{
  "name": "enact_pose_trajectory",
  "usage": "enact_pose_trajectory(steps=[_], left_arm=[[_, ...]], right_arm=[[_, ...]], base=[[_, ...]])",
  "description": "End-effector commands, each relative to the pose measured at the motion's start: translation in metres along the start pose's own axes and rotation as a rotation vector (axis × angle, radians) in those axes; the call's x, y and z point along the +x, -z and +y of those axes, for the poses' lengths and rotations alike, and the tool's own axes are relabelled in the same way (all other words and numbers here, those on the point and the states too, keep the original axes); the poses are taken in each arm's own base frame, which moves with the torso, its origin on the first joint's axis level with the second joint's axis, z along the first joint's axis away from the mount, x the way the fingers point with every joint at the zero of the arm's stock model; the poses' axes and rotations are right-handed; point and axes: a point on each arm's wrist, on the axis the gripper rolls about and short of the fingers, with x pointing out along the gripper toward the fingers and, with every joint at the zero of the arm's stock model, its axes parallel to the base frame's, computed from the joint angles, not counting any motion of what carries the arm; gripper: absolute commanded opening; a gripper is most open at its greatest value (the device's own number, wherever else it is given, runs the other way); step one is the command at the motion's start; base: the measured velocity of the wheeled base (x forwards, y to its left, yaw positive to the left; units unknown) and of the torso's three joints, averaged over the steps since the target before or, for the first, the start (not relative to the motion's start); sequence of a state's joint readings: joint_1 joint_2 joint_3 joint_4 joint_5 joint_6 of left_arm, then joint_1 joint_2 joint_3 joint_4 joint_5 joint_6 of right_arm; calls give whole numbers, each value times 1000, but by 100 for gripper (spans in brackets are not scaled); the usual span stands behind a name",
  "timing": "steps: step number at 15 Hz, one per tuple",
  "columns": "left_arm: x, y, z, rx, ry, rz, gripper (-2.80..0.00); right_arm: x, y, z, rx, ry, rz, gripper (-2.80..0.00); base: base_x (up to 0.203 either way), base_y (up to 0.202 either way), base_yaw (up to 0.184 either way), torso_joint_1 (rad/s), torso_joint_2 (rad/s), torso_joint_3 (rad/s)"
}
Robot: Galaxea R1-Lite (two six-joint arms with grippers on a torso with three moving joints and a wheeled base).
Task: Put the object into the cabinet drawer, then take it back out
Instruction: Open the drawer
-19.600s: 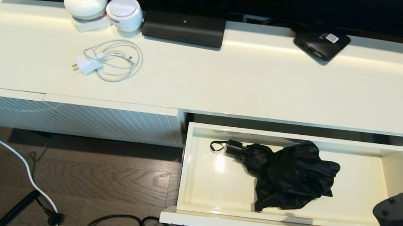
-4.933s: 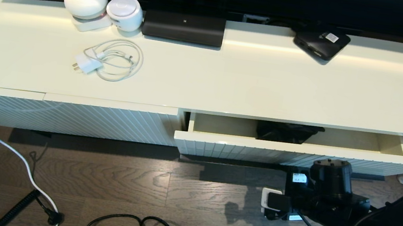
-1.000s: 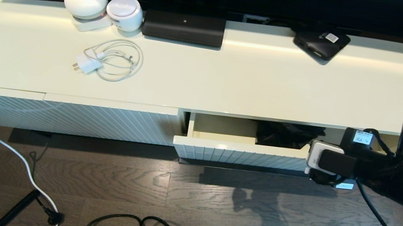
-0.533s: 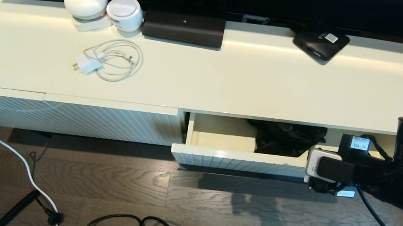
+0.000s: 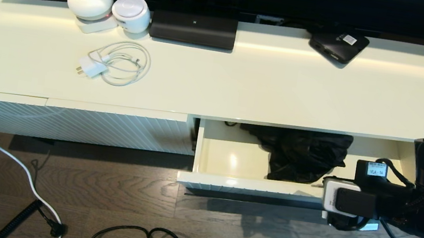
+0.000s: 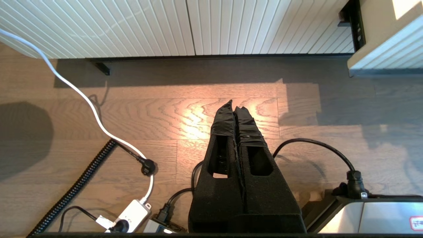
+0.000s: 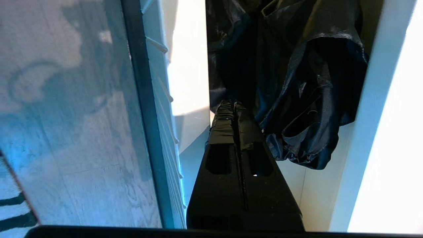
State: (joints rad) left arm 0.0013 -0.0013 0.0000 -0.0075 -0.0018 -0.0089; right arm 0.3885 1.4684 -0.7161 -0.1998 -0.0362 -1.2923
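The black folding umbrella (image 5: 302,152) lies bunched inside the cabinet drawer (image 5: 248,185), which stands about half open. Its handle end is hidden under the cabinet top. My right gripper (image 7: 233,104) is shut and empty. It reaches down inside the drawer, just behind the ribbed front panel (image 7: 158,99) and beside the umbrella's fabric (image 7: 297,82). In the head view only the right wrist (image 5: 366,199) shows, at the drawer's right front. My left gripper (image 6: 233,105) is shut and hangs over the wooden floor.
On the cabinet top (image 5: 266,85) sit two white round devices (image 5: 91,1), a white charger with coiled cable (image 5: 114,63), a long black device (image 5: 193,29) and a flat black box (image 5: 338,45). A ribbed handleless panel (image 5: 70,122) is left of the drawer. Cables (image 5: 137,235) cross the floor.
The drawer has slid out toward me, with my right wrist moving along with its front. More of the umbrella and the glossy drawer floor now shows.
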Motion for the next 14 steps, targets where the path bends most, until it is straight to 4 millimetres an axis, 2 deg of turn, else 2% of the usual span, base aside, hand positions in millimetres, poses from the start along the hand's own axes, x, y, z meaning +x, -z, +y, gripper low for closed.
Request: enact_pose_trajectory(steps=[1,14], left_arm=[[0,0,0,1,-1,-2,-280],[0,0,0,0,-1,-2,-280]], right_arm=[[-9,0,6,-12,-2,-6,-280],[-26,14,51,-16,-111,23,-280]], base=[[0,0,0,0,0,0],[0,0,0,0,0,0]])
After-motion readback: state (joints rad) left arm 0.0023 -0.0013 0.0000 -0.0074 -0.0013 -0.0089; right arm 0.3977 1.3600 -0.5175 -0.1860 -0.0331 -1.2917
